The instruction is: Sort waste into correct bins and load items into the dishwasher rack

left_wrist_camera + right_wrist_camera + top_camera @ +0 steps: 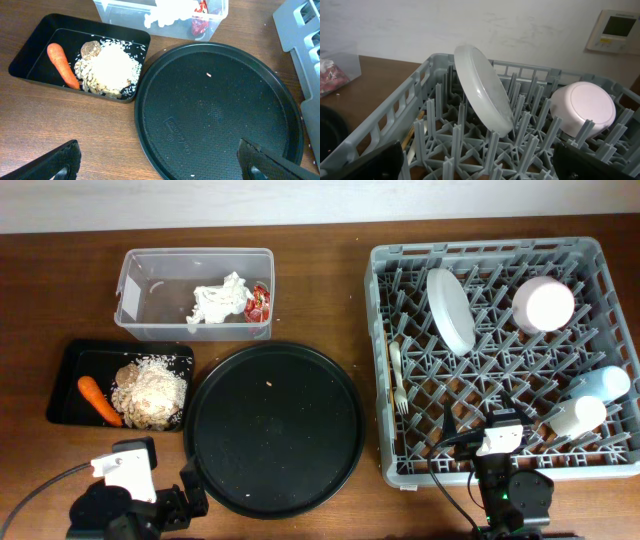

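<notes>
Dishwasher rack (470, 248), at your right on the table (330, 290), carries the pale plate (450, 310), cream bowl (543, 304), white cup (578, 417), light blue cup (602, 383) and white fork (398, 380). Napkin (218, 302) and red wrapper (258, 302) lie in the clear tub (140, 290); carrot (99, 400) and food scraps (150, 393) in the shallow black tray (70, 370). Your left claw (159, 150) hangs wide open and empty by the left edge of the round black tray (275, 430), your right claw (477, 155) equally wide and empty above the rack's near side.

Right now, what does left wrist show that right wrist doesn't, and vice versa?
Left wrist only: carrot and rice-covered scraps in the shallow black tray. Right wrist only: leaning plate, cream bowl, wall control panel. Both: dishwasher rack, clear tub with red wrapper, probably the edge of the round black tray.
</notes>
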